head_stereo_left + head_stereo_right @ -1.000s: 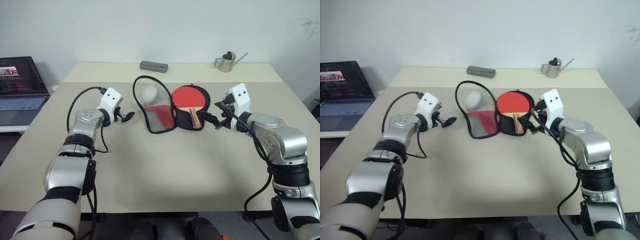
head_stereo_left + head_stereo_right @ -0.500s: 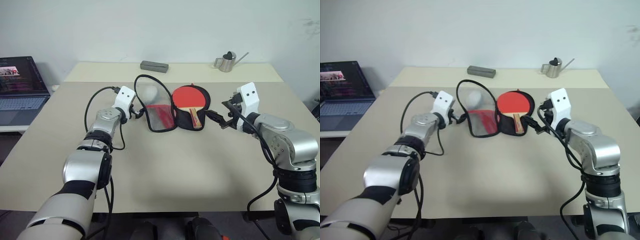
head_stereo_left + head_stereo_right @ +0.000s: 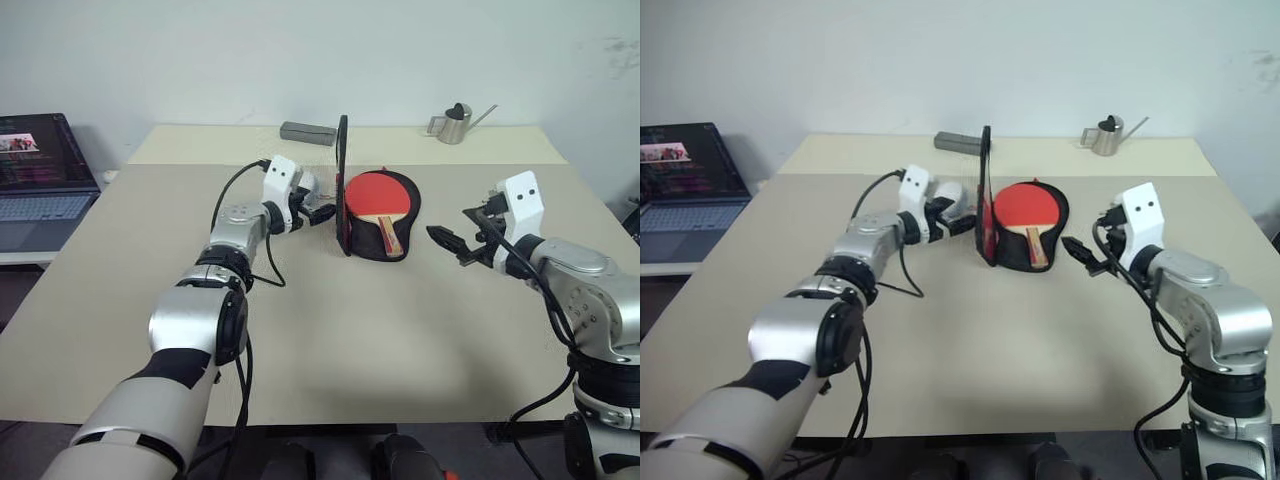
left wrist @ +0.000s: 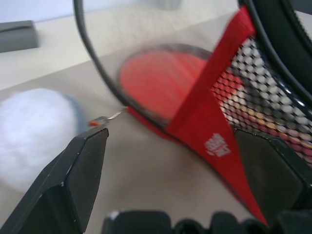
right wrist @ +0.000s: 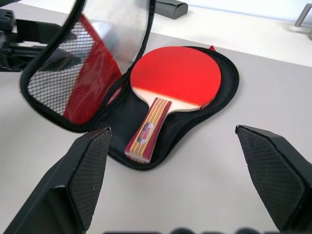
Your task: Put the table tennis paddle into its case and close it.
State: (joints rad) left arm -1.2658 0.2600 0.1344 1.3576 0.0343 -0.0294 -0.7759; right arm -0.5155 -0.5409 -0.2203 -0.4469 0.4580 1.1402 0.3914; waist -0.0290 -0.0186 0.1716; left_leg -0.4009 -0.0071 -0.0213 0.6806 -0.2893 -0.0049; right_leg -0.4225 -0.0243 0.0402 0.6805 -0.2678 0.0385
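Left gripper [image 3: 322,212], jaws apart, is propping the case [image 3: 343,190] lid upright at frame centre over the paddle [image 3: 381,197] inside; lid risks flopping back if contact slips.

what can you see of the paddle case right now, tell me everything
The case is a paddle-shaped black fabric pouch with a zipper rim, unzipped and lying on the table. Its bottom half lies flat with the table tennis paddle resting inside, handle toward the robot. Its lid, clear plastic with a red panel and mesh pocket, stands nearly upright, seen edge-on from the head. The open left end effector is at the lid's outer side; whether it touches is unclear.
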